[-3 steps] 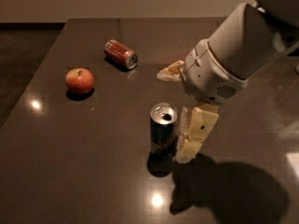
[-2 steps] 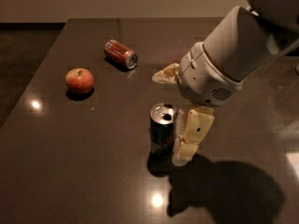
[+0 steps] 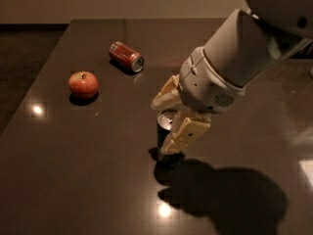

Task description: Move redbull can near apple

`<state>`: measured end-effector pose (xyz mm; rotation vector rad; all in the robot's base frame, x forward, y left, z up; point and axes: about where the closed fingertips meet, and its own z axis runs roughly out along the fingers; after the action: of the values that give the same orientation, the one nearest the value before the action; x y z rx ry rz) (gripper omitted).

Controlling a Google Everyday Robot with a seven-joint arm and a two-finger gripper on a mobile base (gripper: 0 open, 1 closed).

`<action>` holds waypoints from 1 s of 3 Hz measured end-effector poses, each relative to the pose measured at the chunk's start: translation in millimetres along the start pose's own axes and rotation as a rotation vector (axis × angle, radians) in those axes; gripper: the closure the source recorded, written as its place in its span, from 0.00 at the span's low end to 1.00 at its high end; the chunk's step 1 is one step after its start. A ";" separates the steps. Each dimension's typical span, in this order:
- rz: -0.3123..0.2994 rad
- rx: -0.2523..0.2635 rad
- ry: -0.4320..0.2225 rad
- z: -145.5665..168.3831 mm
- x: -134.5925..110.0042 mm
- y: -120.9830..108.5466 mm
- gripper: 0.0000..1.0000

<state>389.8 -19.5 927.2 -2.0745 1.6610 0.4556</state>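
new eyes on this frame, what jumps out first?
The bulky white robot arm fills the right side, its cream pincer open astride the slim dark upright redbull can mid-table. On the left sits the small round red apple. Farther back and to its right, a red-orange soda can lies on its side.

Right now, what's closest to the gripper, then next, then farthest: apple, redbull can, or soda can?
1. The redbull can, right at the gripper, in the middle.
2. The soda can, lying at the back left, and the apple, far left: too close to call.
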 end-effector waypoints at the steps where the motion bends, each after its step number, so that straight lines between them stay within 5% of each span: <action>1: 0.003 0.001 0.005 -1.9 1.0 -4.4 0.62; 3: 0.035 0.023 -0.002 -14.3 -24.1 -47.1 1.00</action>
<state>430.1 1.4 957.9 -2.0308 1.6962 0.4469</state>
